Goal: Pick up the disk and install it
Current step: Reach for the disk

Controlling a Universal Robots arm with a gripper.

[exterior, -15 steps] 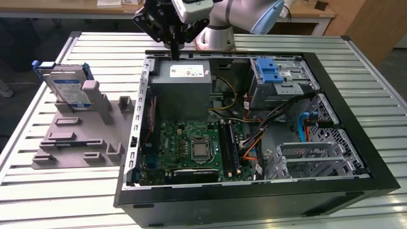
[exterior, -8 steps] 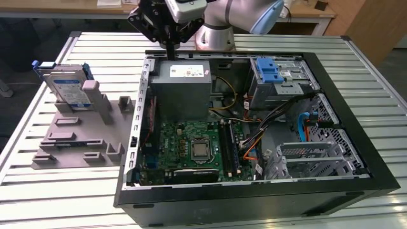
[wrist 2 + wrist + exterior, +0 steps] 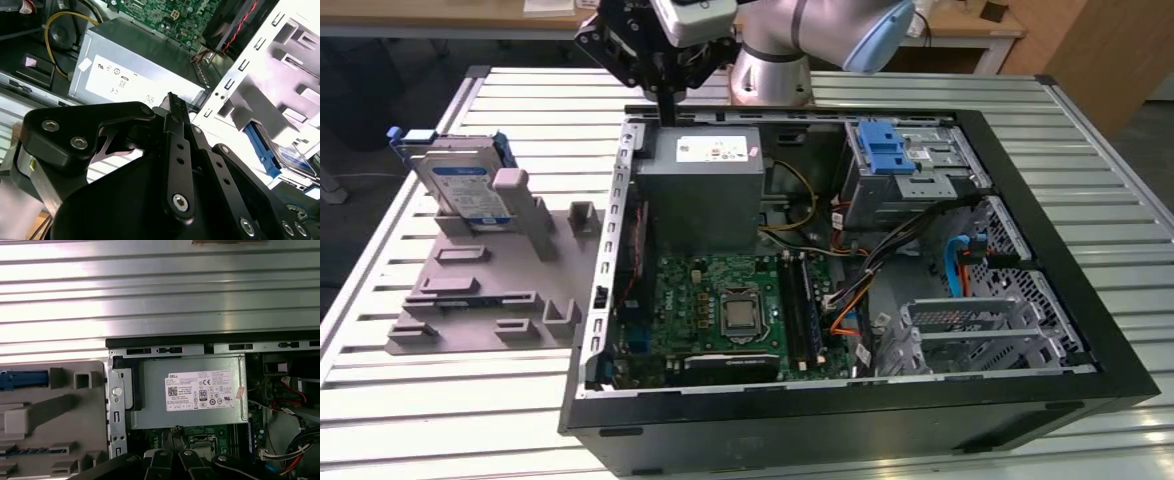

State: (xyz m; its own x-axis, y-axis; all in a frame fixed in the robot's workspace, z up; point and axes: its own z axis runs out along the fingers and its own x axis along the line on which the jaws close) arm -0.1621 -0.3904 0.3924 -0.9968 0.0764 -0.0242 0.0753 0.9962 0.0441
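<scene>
In the exterior view the open computer case (image 3: 854,425) lies nearest. Farther back, at the exterior view's left, the disk (image 3: 464,185) stands on edge in a grey fixture (image 3: 454,300). Farthest, the gripper (image 3: 667,110) hangs over the case's rear rim, fingers closed together and empty, well apart from the disk.

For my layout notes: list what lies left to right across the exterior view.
The disk standing on edge → the grey metal box → the blue latch → the blue cable.

The end effector (image 3: 666,105) hangs over the open computer case (image 3: 854,415), the disk (image 3: 467,185) upright in a grey fixture (image 3: 470,305)
</scene>
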